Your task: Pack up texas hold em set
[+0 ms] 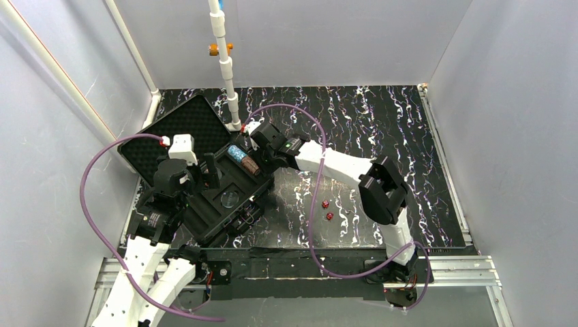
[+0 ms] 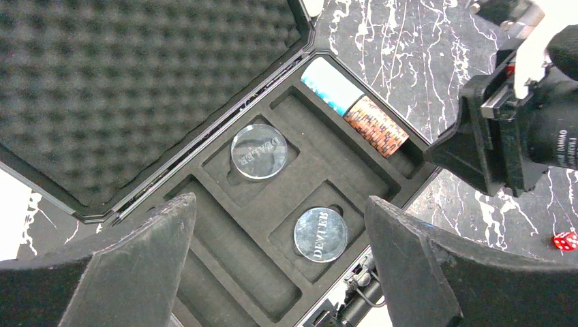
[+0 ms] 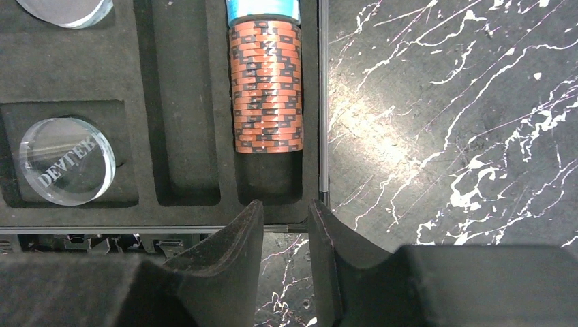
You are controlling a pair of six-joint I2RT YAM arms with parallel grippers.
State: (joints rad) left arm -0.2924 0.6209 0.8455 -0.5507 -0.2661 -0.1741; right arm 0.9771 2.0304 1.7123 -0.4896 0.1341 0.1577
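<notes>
Lying open by the left edge of the tabletop (image 1: 382, 129), the black case (image 1: 225, 221) spreads its lid (image 1: 184, 126) toward the far left corner, with the egg-crate foam facing up. A white pipe (image 1: 225, 68) comes down to the surface just beside the lid's far corner.

Above the tray, the left gripper (image 2: 279, 204) hangs with its jaws spread wide and nothing between them; its wrist view looks at a slant into the foam cut-outs. Two clear discs engraved DEALER sit there, each in its own pocket. One (image 2: 259, 151) is nearer the hinge, the other (image 2: 320, 234) nearer the case's front rim.

In the slot along the tray's right-hand wall, a blue-white chip stack (image 2: 332, 85) and a brown chip stack (image 2: 376, 126) lie on their sides. They are end to end and touching, the blue-white one on the far side.

The right gripper (image 3: 285, 218) sits at the case's rim, at the end of that slot past the brown stack. Its jaws are drawn to a narrow gap and grip nothing, and a short stretch of bare foam lies between the fingertips and the chips.

Right of the case, two red dice lie close together on the marbled surface, toward the near edge, one (image 1: 325, 204) just beyond the other (image 1: 329, 216).
</notes>
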